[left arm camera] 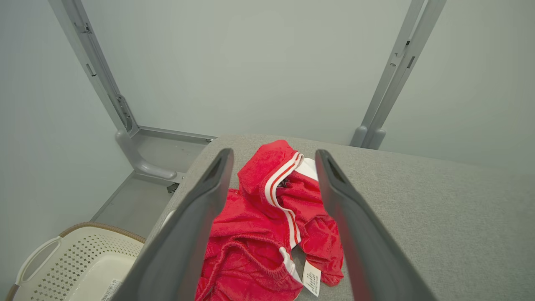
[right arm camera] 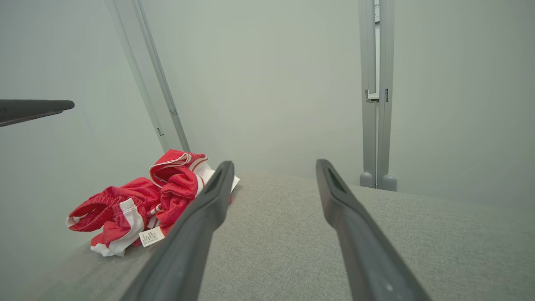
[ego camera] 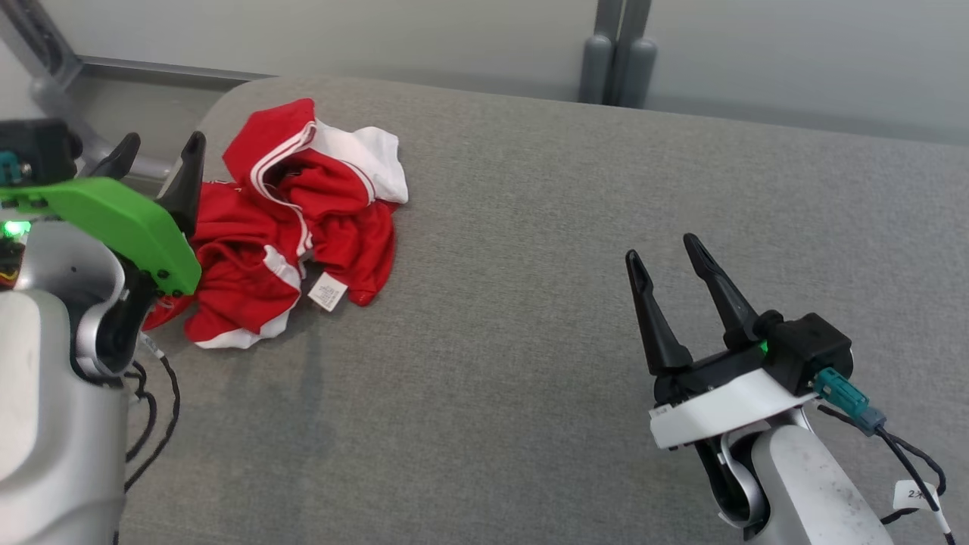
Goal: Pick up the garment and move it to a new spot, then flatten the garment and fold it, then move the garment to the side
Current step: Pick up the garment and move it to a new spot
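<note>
The garment is a red piece with white stripes and a white label, lying crumpled near the far left corner of the grey padded table. My left gripper hovers open just left of it, above the table's left edge, with nothing between its fingers. Through the left wrist view the garment lies below and between the open fingers. My right gripper stands open over the right part of the table, far from the cloth. From the right wrist the garment lies off to the left.
A perforated white laundry basket stands on the floor below the table's left edge. Grey metal frame posts rise behind the table against a pale wall. Bare grey surface stretches between the garment and my right gripper.
</note>
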### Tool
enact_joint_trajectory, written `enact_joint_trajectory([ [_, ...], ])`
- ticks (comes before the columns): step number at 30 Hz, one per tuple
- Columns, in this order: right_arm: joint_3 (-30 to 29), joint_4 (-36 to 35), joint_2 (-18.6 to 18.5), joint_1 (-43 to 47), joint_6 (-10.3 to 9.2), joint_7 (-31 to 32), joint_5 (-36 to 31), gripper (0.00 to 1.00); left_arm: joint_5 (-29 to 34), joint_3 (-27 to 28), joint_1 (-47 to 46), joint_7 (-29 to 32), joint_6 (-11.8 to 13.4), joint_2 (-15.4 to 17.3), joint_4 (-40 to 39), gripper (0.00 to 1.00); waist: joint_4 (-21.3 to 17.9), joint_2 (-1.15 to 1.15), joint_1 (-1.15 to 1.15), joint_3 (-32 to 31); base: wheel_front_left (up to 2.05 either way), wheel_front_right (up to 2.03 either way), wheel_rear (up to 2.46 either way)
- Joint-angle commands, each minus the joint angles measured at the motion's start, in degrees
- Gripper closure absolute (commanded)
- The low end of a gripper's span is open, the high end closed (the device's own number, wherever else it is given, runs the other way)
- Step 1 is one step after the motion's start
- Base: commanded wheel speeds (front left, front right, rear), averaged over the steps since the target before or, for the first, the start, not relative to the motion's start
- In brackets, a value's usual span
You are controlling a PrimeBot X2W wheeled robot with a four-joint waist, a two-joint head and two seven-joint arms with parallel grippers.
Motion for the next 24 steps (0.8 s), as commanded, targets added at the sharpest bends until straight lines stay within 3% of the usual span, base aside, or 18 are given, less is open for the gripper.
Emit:
enact_joint_trajectory([
  [1, 0.01, -0.44, -0.43, -1.3, 0.02, -0.2, -0.38, 0.0, -0.79, -0.67, -2.57, 2.5, -0.23, 0.83, 1.36, 0.0, -5.55, 0.0, 0.0, 4.84, 0.0, 0.0, 0.0],
  [11, 1.83, -0.79, -1.08, -5.0, 0.02, -0.2, 0.15, 0.0, -3.14, -5.15, -14.65, 14.58, -0.91, 7.27, 15.33, 0.0, -15.32, 0.0, 0.0, 9.33, 0.0, 0.0, 0.0],
  [18, 2.62, -1.03, -0.99, -6.69, 0.02, -0.19, 0.51, 0.0, -0.5, -6.34, -20.43, 13.86, -0.6, 11.15, 26.14, 0.0, -20.8, 0.0, 0.0, 11.76, 0.0, 0.0, 0.0],
  [24, 2.71, -1.09, -0.75, -6.99, 0.02, -0.2, 0.67, 0.0, 3.95, -8.79, -22.44, 12.48, 1.21, 14.37, 34.19, 0.0, -23.47, 0.0, 0.0, 12.34, 0.0, 0.0, 0.0],
])
